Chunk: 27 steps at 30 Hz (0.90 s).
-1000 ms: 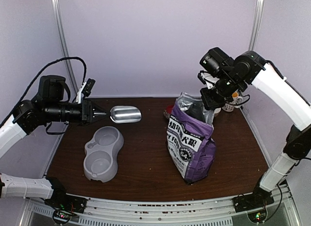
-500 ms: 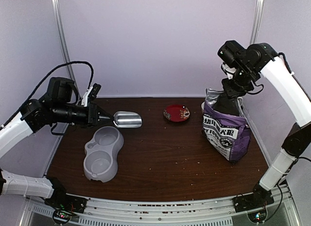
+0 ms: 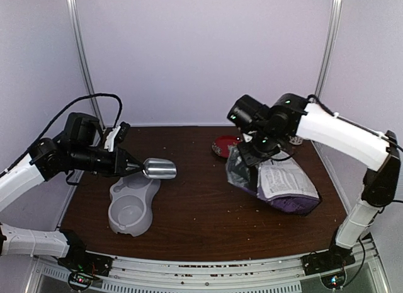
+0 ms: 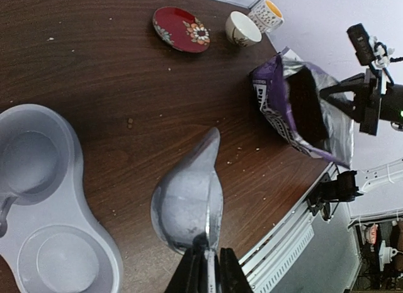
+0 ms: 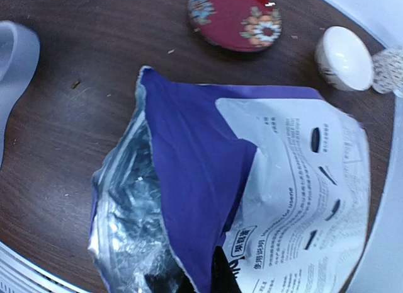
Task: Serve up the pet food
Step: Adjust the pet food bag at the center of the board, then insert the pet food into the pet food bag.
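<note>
My left gripper (image 3: 129, 169) was clamped on the thin handle of a metal scoop (image 4: 189, 201), jaws closed tight around it. I held the scoop level above the table (image 3: 201, 211), its bowl pointing right, over the far end of a grey double dish (image 3: 132, 205) at the near left. The scoop's bowl looked bare, and so did both hollows of the dish.

My right gripper (image 3: 250, 153) had hold of the purple bag (image 3: 283, 186) at its top edge, jaws shut on the rim. The bag leaned far over on the right half of the table, its bottom to the right and its open mouth raised and facing left toward the scoop, with the white printed back panel turned upward. The scoop and the bag's mouth were well apart.

I could not make out the pet food. The mouth of the bag showed only darkness in the left wrist view and crumpled silver lining in the right wrist view. A few brown crumbs (image 4: 129, 123) lay loose on the wood.

Beyond the bag sat a red plate (image 4: 181, 29) with flowers painted on it, and to its right a white cup (image 4: 242, 28) just beside a patterned cup (image 4: 266, 14).
</note>
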Each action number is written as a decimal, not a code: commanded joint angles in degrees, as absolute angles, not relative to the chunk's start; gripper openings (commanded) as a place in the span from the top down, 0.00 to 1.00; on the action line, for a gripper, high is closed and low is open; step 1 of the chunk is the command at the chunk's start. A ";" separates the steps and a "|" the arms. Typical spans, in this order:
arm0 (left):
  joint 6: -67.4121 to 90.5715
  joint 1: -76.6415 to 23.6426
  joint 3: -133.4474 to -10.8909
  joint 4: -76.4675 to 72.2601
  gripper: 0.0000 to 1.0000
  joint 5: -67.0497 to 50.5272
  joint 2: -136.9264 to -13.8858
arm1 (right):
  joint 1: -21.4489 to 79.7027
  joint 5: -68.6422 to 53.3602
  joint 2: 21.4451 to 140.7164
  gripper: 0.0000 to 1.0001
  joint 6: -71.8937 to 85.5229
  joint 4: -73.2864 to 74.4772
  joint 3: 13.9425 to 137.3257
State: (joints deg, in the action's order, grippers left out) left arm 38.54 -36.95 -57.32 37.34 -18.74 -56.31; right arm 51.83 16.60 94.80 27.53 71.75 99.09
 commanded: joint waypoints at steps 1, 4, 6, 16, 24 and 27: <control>35.82 -36.40 -54.11 39.21 1.00 -13.84 -52.16 | 60.13 7.62 109.74 1.00 34.82 60.00 104.62; 35.52 -36.28 -51.61 40.78 1.00 -12.54 -49.98 | 64.06 5.49 120.04 1.00 36.21 61.91 115.03; 35.72 -36.23 -49.85 40.72 1.00 -12.48 -48.76 | 65.39 3.79 124.48 1.00 36.06 61.93 117.84; 35.49 -36.21 -45.35 35.56 1.00 -19.77 -47.45 | 65.11 11.02 122.49 1.00 34.59 68.44 116.98; 40.66 -36.34 -41.34 22.16 1.00 -32.17 -51.52 | 65.06 17.10 121.58 1.00 34.59 74.20 121.57; 43.22 -36.61 -39.53 16.77 1.00 -33.77 -53.96 | 65.04 18.27 122.09 1.00 34.39 75.21 123.44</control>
State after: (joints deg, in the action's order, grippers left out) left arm 39.33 -36.69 -41.45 28.93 -28.01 -51.90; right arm 65.58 12.73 124.29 34.65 72.12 119.83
